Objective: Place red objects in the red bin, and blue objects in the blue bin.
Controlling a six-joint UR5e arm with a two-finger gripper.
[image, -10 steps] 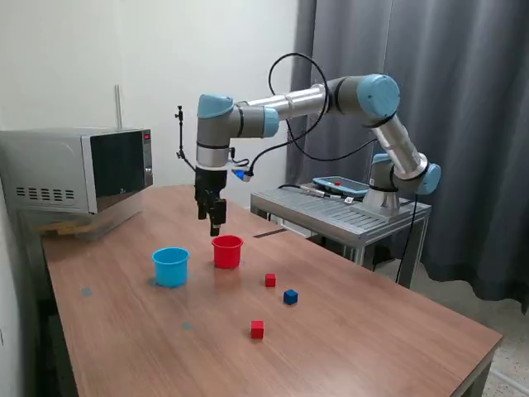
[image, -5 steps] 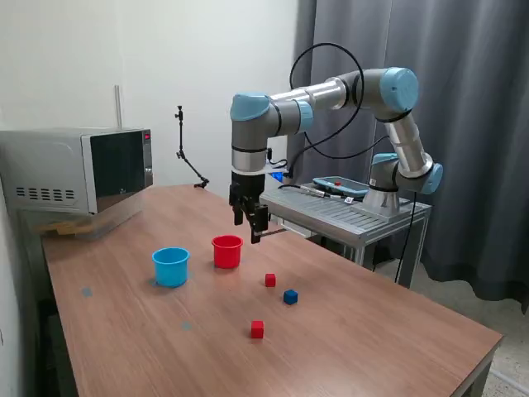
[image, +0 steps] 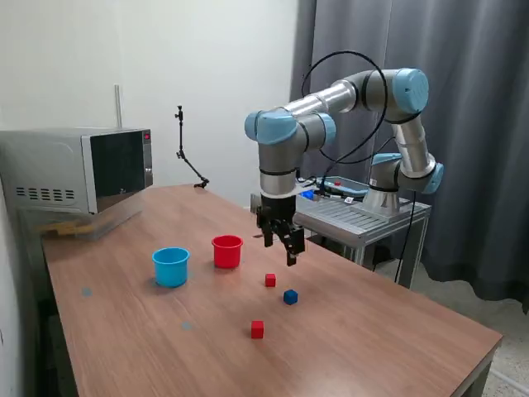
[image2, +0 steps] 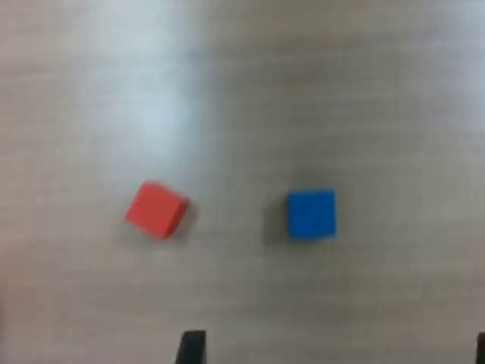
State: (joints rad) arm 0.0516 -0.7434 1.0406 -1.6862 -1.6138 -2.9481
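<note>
Apparently blue cube (image: 290,297) lies below claw (image: 287,246).

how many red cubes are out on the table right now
2: one red cube sits beside the blue cube, the other red cube lies nearer the camera. Any inside the cups would be hidden.

A brown wood-grain table (image: 372,322) carries a red cup (image: 227,251), a light blue cup (image: 171,266), two red cubes (image: 270,280) (image: 257,329) and one dark blue cube (image: 290,297). The arm (image: 331,99) is silver with light blue joints and a black gripper (image: 283,241). Behind hang dark grey curtains (image: 463,124) beside a white wall (image: 165,66); a silver microwave (image: 78,169) has a black door.
</note>
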